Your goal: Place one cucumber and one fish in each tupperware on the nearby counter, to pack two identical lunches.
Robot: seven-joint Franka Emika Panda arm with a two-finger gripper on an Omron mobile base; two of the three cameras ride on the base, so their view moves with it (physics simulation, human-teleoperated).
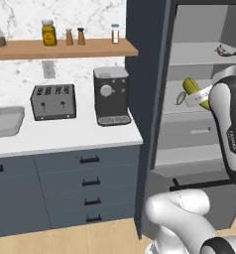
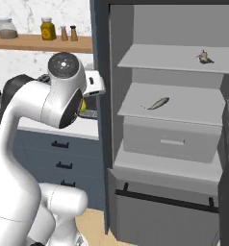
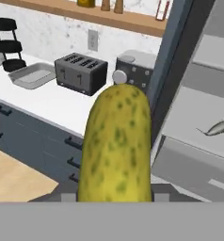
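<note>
Gripper: the gripper (image 1: 198,97) is clenched on the yellow-green cucumber (image 3: 116,146), held in the air in front of the open fridge.
Cucumber: it stands up from between the finger tips in the hand view; in the left base view its green end (image 1: 191,87) pokes out above the hand, and in the right base view only a yellow sliver (image 2: 82,105) shows past the arm.
Fish: one silver fish (image 2: 158,103) lies on the middle fridge shelf, off to the gripper's right and well apart from it; in the hand view it sits at right (image 3: 217,127).
Tray: the light-grey tray (image 1: 5,121) rests on the counter (image 1: 65,136), far to the gripper's left; it also shows at upper left of the hand view (image 3: 33,75).
Toaster: the toaster (image 1: 53,101) stands between tray and gripper.
Coffee machine: the coffee machine (image 1: 111,95) is on the counter end nearest the gripper.
Top shelf: a small object (image 2: 203,57) lies there, too small to tell what.
</note>
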